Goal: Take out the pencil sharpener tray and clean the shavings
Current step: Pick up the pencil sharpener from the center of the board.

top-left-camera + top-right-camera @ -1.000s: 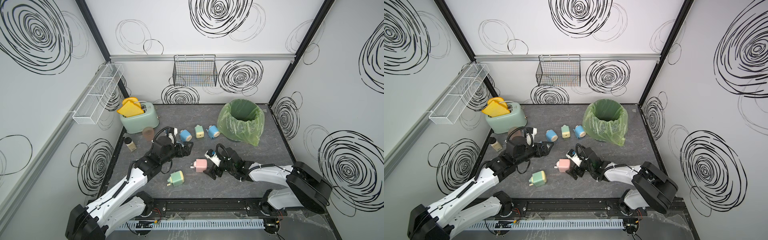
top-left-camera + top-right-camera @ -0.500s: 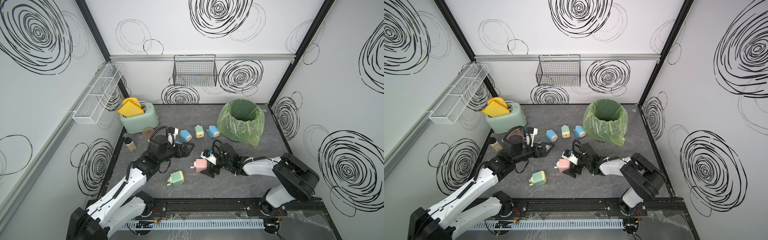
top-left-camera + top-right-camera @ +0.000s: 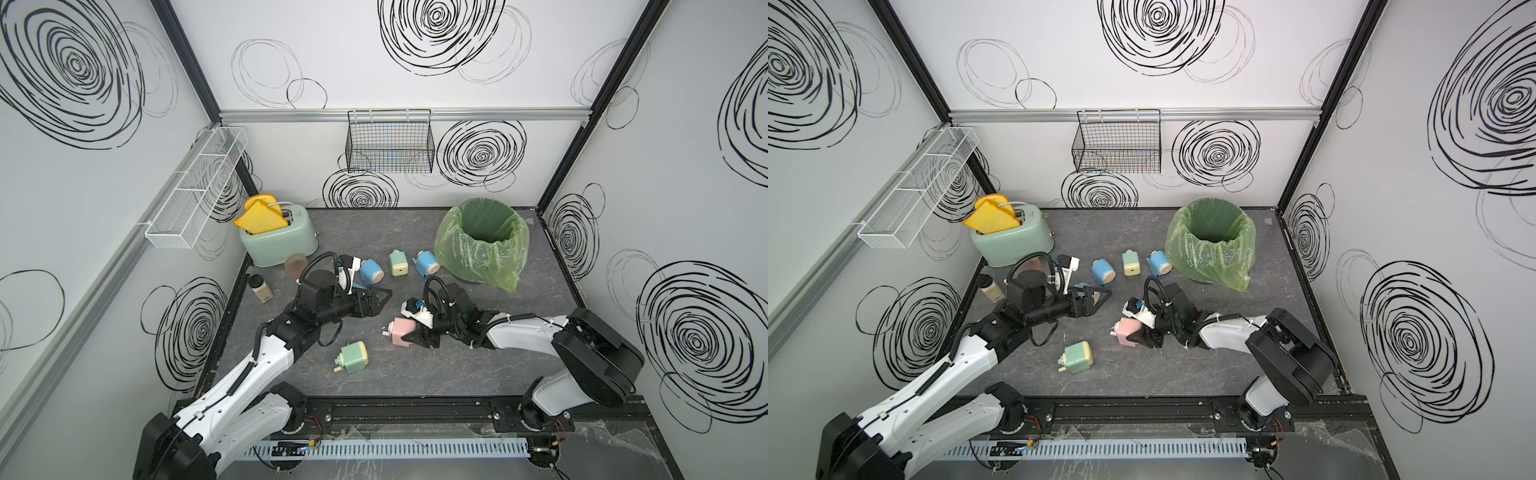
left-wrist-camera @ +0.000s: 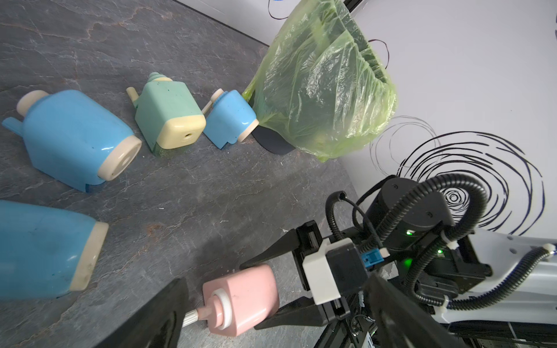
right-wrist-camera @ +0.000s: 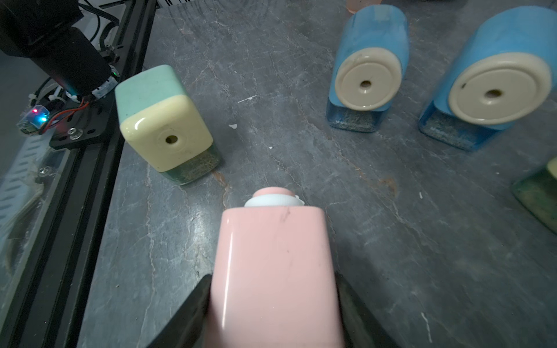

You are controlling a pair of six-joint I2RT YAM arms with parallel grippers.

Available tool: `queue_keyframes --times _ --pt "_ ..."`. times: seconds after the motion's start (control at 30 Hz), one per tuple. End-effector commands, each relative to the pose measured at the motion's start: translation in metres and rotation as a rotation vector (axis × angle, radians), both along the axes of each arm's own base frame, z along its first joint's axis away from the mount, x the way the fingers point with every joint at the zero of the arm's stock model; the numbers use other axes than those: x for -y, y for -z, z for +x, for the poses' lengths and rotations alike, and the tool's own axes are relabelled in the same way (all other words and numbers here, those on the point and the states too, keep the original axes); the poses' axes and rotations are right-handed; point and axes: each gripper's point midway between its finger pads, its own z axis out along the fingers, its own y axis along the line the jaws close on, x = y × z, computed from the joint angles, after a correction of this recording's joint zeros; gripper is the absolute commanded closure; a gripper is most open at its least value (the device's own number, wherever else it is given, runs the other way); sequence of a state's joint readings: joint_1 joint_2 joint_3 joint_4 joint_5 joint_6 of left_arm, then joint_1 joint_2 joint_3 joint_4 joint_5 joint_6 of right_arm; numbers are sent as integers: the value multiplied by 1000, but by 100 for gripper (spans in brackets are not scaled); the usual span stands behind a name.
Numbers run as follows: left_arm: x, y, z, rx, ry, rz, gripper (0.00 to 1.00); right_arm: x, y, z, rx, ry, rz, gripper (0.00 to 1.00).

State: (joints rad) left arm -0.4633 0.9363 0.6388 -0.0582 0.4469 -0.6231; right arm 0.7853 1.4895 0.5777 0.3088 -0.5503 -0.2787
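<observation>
The right gripper [image 5: 271,278] clamps a pink pencil sharpener [image 3: 401,331] by its two flanks, black fingers [image 5: 193,304] pressed against either side, on the grey tabletop [image 3: 415,374] in front of the green-bagged bin [image 3: 469,257], on the side nearer the robot's bases. The sharpener's crank end points away from the bin, toward the robot's left; its tray is hidden in every view. The left gripper [image 3: 384,300] hovers with jaws spread wide and nothing between them, farther from the bin than the pink sharpener and just apart from it. Beside the bin, on its left, stand a blue sharpener [image 3: 427,262], a green-and-cream sharpener [image 3: 398,262] and a second blue sharpener [image 3: 371,270] in a loose row, the nearest almost touching the bag. In the right wrist view, shavings show through the blue trays [image 5: 352,120] at their bases. Another green-and-cream sharpener [image 3: 353,356] lies well forward of the bin, and a mint toaster [image 3: 282,241] sits far to the bin's left
</observation>
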Motion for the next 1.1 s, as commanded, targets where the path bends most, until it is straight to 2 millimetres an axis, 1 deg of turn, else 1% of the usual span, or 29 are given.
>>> queue_keyframes --times 0.0,0.1,0.2,0.3,0.37,0.43,0.57,0.7,0.77,0.87,0.9,0.97,1.07 --pt "12 -26 -9 120 107 -77 3 -2 -39 -5 -3 -14 41 65" --pt "23 -50 -25 204 213 -132 3 1 -67 -12 -40 -21 49 66" --pt "30 -66 -43 298 308 -137 3 1 -97 -9 -71 26 73 66" --pt "32 -83 -59 379 378 -159 3 4 -119 -8 -104 51 67 66" --pt "32 -91 -68 426 413 -165 3 7 -131 -10 -121 46 59 67" --pt "32 -94 -74 459 441 -154 3 9 -147 -13 -122 36 74 66" --pt "33 -94 -74 474 471 -111 3 10 -183 -24 -118 -24 124 66" --pt "32 -99 -71 502 466 -76 3 14 -204 -34 -125 -63 141 66" --pt "31 -101 -70 516 467 -77 3 17 -214 -43 -138 -102 168 66" --pt "39 -105 -80 525 548 -114 3 20 -224 -49 -154 -133 201 66" --pt "41 -104 -82 521 573 -119 3 22 -227 -50 -159 -141 212 66" --pt "47 -103 -93 515 644 -137 3 25 -235 -50 -160 -145 232 67" --pt "54 -101 -105 510 704 -150 3 29 -248 -51 -140 -157 269 66"
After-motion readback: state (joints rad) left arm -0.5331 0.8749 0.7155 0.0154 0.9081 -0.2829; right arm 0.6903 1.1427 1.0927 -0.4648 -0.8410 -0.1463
